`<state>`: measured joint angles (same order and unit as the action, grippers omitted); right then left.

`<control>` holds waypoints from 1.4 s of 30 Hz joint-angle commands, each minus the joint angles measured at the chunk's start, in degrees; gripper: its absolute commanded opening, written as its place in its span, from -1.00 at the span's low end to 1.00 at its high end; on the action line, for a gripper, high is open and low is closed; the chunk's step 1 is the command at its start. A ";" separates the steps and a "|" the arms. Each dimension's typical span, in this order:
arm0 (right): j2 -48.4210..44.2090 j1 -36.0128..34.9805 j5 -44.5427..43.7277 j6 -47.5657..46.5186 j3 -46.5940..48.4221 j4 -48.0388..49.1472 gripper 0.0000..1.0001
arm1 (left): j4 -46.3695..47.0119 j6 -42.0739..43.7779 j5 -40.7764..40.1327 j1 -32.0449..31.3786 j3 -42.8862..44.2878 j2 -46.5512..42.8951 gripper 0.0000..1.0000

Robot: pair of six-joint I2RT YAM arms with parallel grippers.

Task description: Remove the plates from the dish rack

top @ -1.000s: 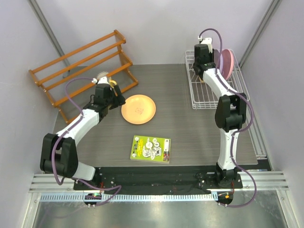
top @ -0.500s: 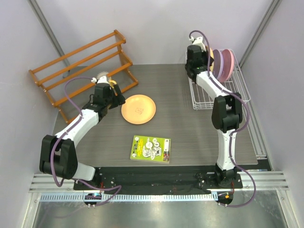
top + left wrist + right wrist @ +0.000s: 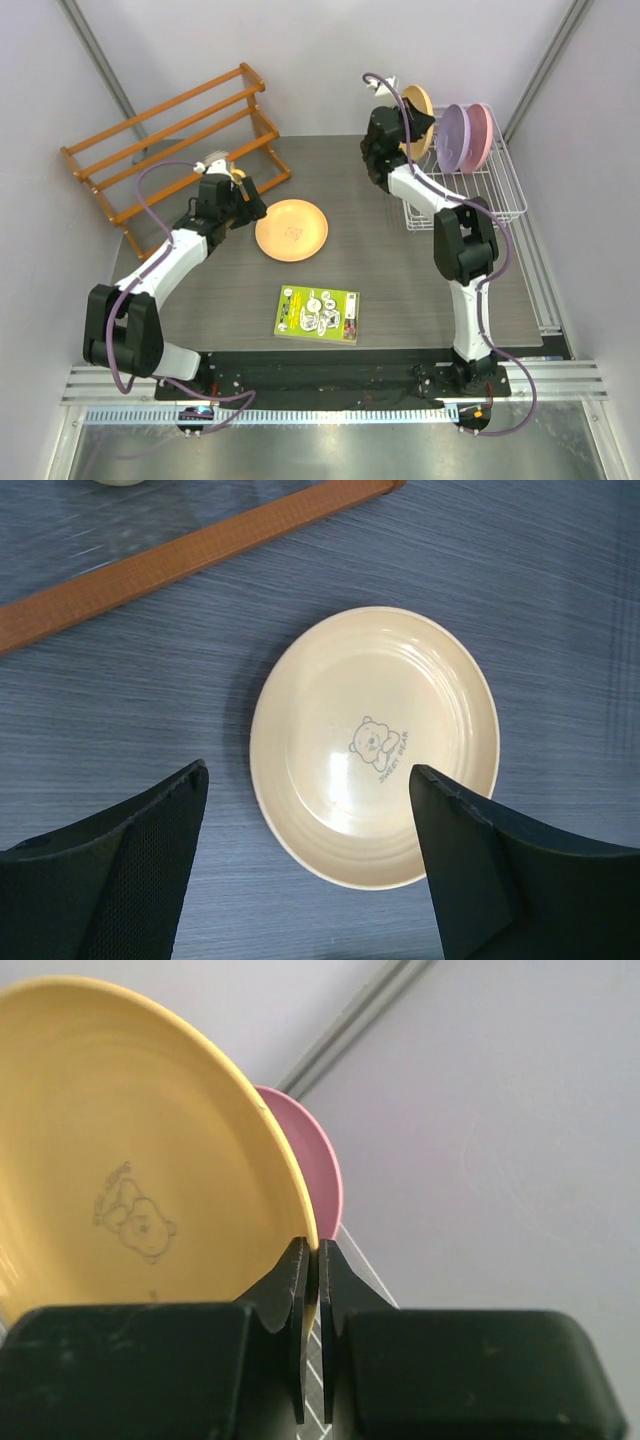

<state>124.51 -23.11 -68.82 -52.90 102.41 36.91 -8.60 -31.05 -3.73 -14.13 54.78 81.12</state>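
My right jaws are clamped on the rim of an upright yellow plate [image 3: 130, 1160] near the dish rack [image 3: 500, 205]. My left jaws gape wide over a flat plate [image 3: 375, 745] on the table [image 3: 560, 580].

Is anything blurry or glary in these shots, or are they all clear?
Top external view: evenly lit, sharp, soft shadows. Left wrist view: flat plate crisp, pale sheen on the table at upper left. Right wrist view: held plate clear, right gripper a dark, featureless mass.
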 commanded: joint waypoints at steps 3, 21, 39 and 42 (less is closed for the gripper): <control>-17.70 -1.85 6.30 31.33 -0.28 -32.96 -0.98 | 2.62 0.11 8.46 -0.11 4.63 -0.44 0.65; -38.02 -7.91 42.77 70.90 -18.73 -56.24 -0.98 | 22.21 -8.23 24.11 -0.90 3.84 3.42 0.65; -41.89 -7.91 62.66 84.02 -29.90 -46.40 -0.98 | 28.55 -9.56 21.05 -3.89 -1.26 4.57 0.44; -42.07 -8.00 63.19 84.54 -30.51 -46.13 -0.98 | 27.59 -9.21 19.82 -3.89 -1.35 4.13 -0.21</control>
<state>85.10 -30.79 -8.58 28.60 72.40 -14.37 16.51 -40.73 18.15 -17.72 53.74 86.35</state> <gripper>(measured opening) 0.087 0.552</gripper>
